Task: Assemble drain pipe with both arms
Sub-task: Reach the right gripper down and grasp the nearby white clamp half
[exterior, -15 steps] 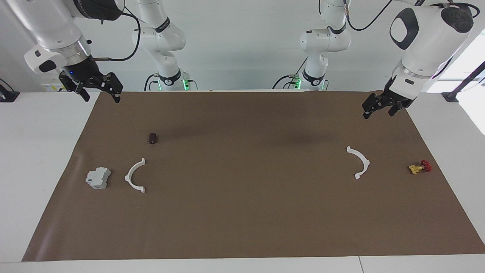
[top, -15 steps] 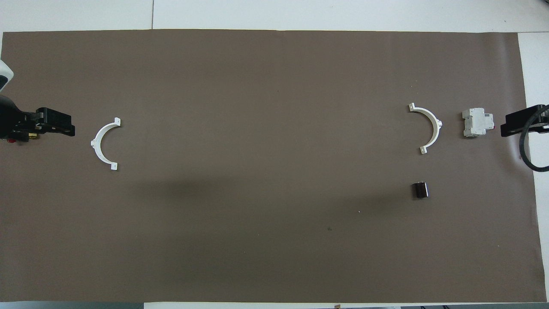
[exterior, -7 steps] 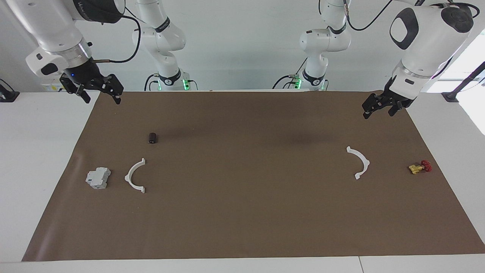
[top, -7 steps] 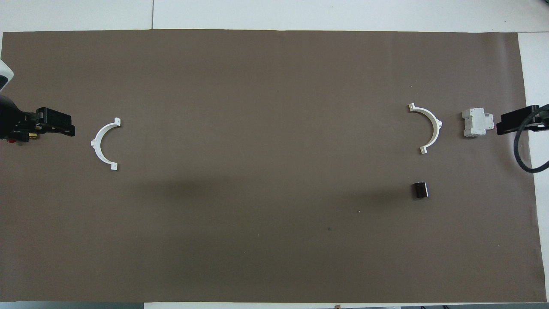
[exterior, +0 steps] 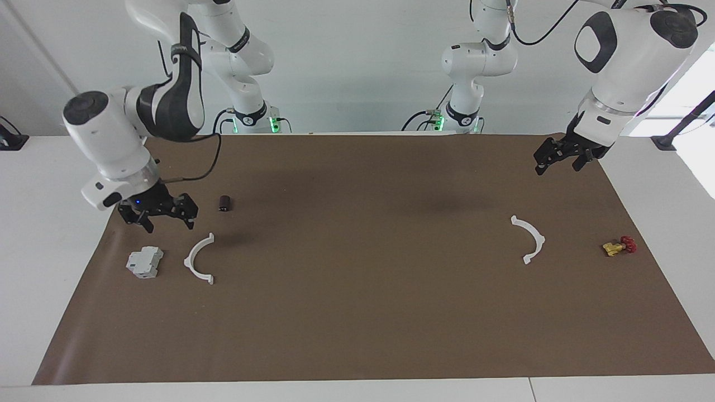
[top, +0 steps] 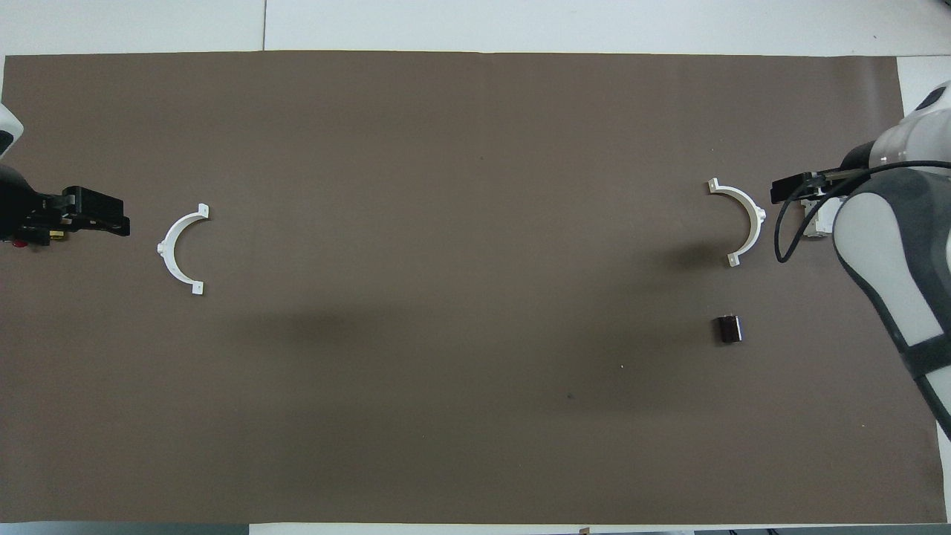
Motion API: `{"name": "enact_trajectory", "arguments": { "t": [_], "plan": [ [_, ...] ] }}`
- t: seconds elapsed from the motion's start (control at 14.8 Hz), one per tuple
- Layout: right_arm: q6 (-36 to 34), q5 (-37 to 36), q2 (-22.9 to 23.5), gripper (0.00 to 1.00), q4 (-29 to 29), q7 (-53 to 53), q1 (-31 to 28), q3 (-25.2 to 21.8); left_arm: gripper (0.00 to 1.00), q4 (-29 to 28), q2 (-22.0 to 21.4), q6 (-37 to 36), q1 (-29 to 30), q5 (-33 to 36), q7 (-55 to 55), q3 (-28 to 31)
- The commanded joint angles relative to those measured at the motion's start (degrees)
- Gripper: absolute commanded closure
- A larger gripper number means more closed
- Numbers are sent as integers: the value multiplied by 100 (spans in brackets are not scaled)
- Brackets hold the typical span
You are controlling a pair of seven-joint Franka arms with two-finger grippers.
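Above grey switch unit (exterior: 144, 262): right claw (exterior: 163, 216) spread, empty; left claw (exterior: 561, 158) spread, empty.

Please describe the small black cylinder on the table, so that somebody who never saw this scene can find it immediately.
Start at the brown mat and go toward the right arm's end, where a white half-ring lies beside a grey switch block. The black cylinder lies nearer to the robots than that half-ring, apart from it. It is the only dark, short, stubby thing there; its neighbours are pale.
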Motion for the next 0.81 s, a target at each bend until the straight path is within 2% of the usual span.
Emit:
{"name": "enact_trajectory", "arguments": {
  "t": [0.0,0.14,0.34,0.47,0.75],
  "plan": [
    [422,122,400,0,-69,-506,-59,46,0,-64,-93,-27,-1,-73,21,26],
    [616,122,629,2,-60,-637,-76,55,0,-64,-93,-27,-1,-73,21,34],
    [846,157,850,10,-69,-997,-138,55,0,-64,-93,-27,-1,-73,21,26],
    [854,192,850,20,-147,-1025,-147,55,0,-64,-93,-27,-1,-73,21,26],
    [960,289,833,34,-314,-1165,-226,55,0,-64,-93,-27,-1,-73,21,34]
  ]
}}
